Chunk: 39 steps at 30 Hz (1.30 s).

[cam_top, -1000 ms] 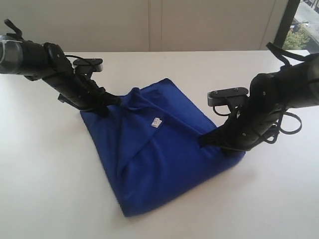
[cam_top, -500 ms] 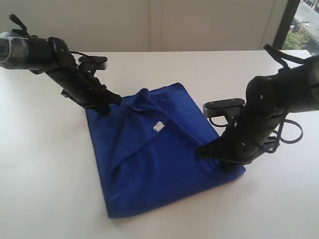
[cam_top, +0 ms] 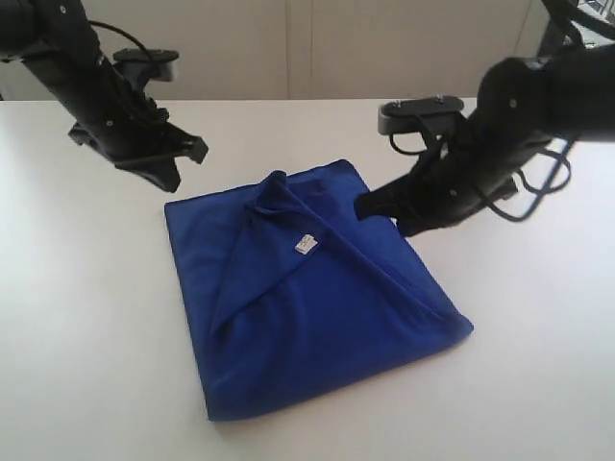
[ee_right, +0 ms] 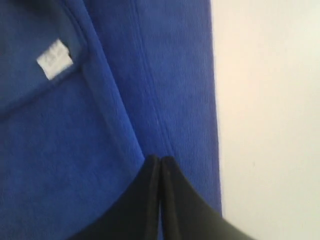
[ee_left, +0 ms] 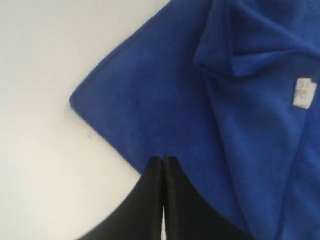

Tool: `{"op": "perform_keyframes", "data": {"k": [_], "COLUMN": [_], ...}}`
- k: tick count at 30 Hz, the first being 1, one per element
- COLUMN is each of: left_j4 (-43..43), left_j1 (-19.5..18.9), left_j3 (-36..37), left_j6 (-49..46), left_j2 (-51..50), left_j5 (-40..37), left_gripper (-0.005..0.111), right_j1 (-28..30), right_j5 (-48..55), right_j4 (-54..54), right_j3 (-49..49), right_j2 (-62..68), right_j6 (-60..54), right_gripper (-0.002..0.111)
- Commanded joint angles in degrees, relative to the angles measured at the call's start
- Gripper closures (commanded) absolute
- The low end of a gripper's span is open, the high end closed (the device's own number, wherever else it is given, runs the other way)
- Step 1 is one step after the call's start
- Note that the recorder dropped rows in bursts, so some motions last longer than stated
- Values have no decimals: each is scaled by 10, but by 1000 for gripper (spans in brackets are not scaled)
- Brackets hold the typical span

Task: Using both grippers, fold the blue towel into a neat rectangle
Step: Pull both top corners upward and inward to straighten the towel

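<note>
The blue towel (cam_top: 307, 307) lies folded on the white table (cam_top: 86, 336), roughly rectangular, with a diagonal flap on top and a small white tag (cam_top: 307, 246) near its middle. My left gripper (cam_top: 183, 165) hangs shut and empty above the table, just beyond the towel's far left corner. My right gripper (cam_top: 363, 205) is also shut and empty, raised over the towel's far right edge. In the left wrist view the closed gripper (ee_left: 164, 159) points at the towel (ee_left: 200, 110) near a corner. In the right wrist view the closed gripper (ee_right: 160, 159) is over the towel's (ee_right: 100, 130) hemmed edge.
The table stretches pale and bare around the towel on every side. A light wall (cam_top: 307, 48) runs behind its far edge. Black cables (cam_top: 538, 187) loop off the right arm.
Both grippers have lifted off the towel and pulled back and upward. The towel has settled flatter, its far left corner now lying free on the table.
</note>
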State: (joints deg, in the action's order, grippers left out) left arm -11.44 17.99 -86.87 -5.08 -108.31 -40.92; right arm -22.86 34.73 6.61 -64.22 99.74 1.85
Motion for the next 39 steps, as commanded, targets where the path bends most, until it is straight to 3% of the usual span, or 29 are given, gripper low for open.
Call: {"op": "perform_keyframes", "data": {"k": [1,5,9,14,20,31,39], "left_j4": [25,10,-23,-22,-9,4,0], "left_j1": [2,19,27,27,27,27,27], "left_j3": [64,110,111,78,44,-40,-99], "left_j6": [80,94,94,108,113,72,51], "left_j2": [4,3,-20,-79,-114,-184,-225], "left_j5": [0,71,163,178,172,204,238], "left_gripper": [107,107,107,107,107,107,107], "right_j1": [8,30,36,36,37,90,92], "right_j5": [36,52,68,73,87,119,130], "right_j4": [-4,-3,7,9,2,-40,-41], "right_j3": [-109,-213,-321,-375,-380,-380,-380], "right_j2": [74,165,263,315,343,347,347], "right_j6": [-31,-43,-93,-107,-105,41,94], "right_gripper": [108,108,108,108,108,108,108]}}
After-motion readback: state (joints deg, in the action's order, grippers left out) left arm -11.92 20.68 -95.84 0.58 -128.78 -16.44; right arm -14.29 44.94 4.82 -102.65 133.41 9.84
